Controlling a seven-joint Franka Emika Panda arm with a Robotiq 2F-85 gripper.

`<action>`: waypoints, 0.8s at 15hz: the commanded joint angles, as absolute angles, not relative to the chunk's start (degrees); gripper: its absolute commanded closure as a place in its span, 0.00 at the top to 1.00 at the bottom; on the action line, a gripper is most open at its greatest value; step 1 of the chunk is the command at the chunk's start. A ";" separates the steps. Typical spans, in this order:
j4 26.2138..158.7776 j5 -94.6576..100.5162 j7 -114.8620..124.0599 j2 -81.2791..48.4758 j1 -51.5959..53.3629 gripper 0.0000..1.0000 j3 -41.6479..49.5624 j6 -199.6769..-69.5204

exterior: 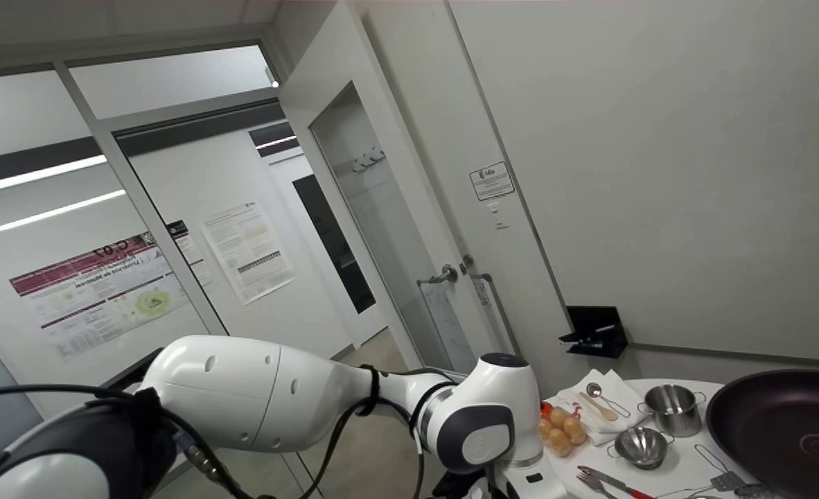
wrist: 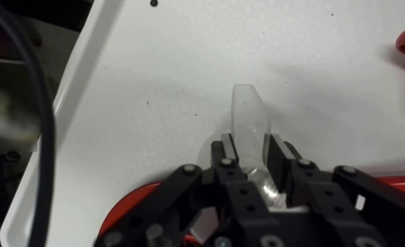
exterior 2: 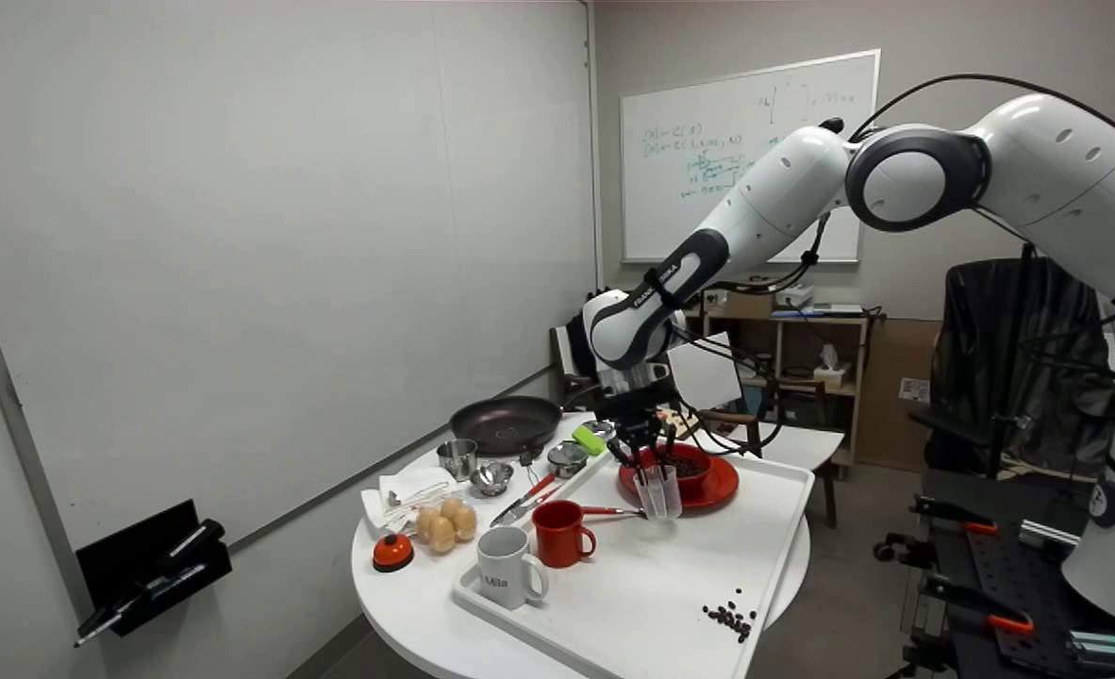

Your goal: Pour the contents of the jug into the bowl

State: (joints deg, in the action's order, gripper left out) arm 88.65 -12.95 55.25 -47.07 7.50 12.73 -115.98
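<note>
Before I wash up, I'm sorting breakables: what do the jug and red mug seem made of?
Jug: probably clear, smooth plastic, perhaps glass; the white tray shows through.
Red mug: glossy, glazed ceramic or enamelled metal; the even red shine fits both.

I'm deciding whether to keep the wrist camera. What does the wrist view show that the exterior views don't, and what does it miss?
Only the wrist view: tiny dark specks on the tray, and a close look at the jug between the fingertips.

Only the exterior views: the frying pan and eggs in both, plus the grey mug in an exterior view.

Shared by the wrist and an exterior view: the gripper, jug, tray and the red mug, cut off in the wrist view.
</note>
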 commanded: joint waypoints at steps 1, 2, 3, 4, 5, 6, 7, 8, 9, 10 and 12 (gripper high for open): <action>94.22 -8.41 57.38 -42.42 8.00 0.10 11.69 -119.20; 94.94 -7.80 57.66 -41.83 7.97 0.10 11.48 -119.66; 95.74 -7.50 57.61 -41.02 7.78 0.10 11.13 -119.99; 96.59 -7.26 57.60 -40.28 7.65 0.10 10.88 -120.55; 97.40 -7.44 57.74 -39.52 7.51 0.10 10.60 -121.20; 98.11 -7.76 57.91 -38.96 7.35 0.10 10.30 -121.81; 98.67 -7.91 58.61 -38.59 7.45 0.10 10.19 -122.69; 99.11 -7.71 59.53 -38.54 7.78 0.10 10.16 -123.74; 99.58 -7.61 60.15 -38.44 7.96 0.10 9.95 -125.03; 99.70 -7.23 60.76 -38.77 8.33 0.10 9.78 -126.27; 99.00 -6.51 62.53 -40.29 8.98 0.10 9.51 -128.34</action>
